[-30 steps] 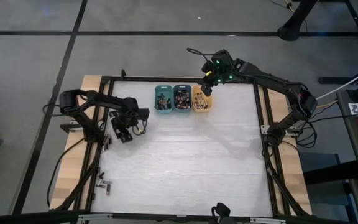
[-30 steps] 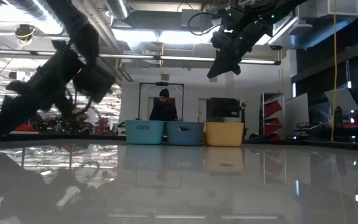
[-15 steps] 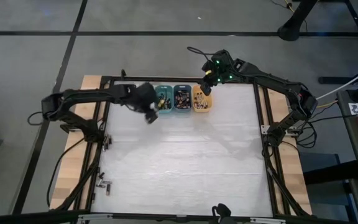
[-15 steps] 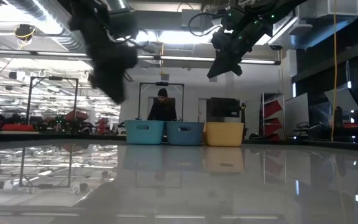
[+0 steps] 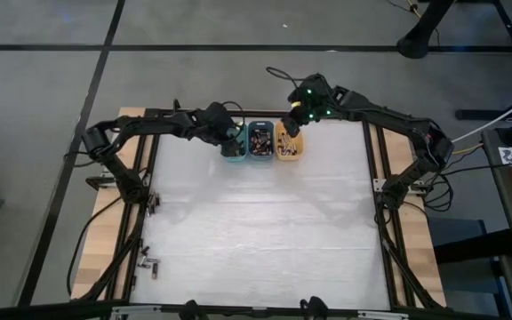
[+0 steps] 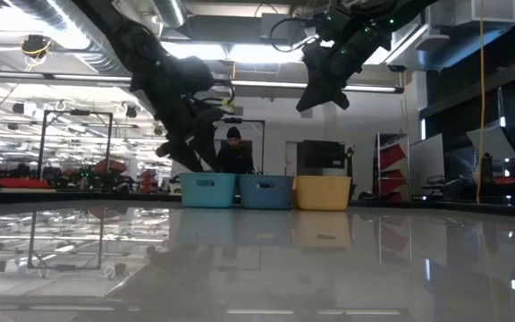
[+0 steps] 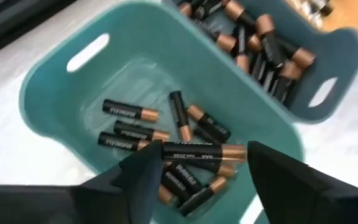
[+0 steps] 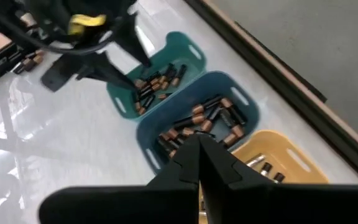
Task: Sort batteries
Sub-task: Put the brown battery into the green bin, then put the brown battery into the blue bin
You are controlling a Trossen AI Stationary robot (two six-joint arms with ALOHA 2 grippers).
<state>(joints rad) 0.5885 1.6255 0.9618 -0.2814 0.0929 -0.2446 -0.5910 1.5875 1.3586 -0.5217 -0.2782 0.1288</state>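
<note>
battery (image 7: 202, 152) between parted left gripper (image 7: 194, 171) fingers above teal bin (image 7: 55, 84), right gripper (image 8: 199, 148) closed

Three bins: one teal (image 5: 233, 147), one blue (image 5: 260, 141), one yellow (image 5: 289, 145) (batteries (image 7: 185, 134) too heaped to count).

Three small bins stand in a row at the table's far edge: a teal bin (image 6: 208, 190), a blue bin (image 6: 266, 190) and a yellow bin (image 6: 322, 192), their sides touching or nearly so. The left gripper (image 6: 189, 157) hangs just above the teal bin. The right gripper (image 6: 314, 96) hovers high above the yellow bin. A person (image 6: 235, 154) stands beyond the bins.
</note>
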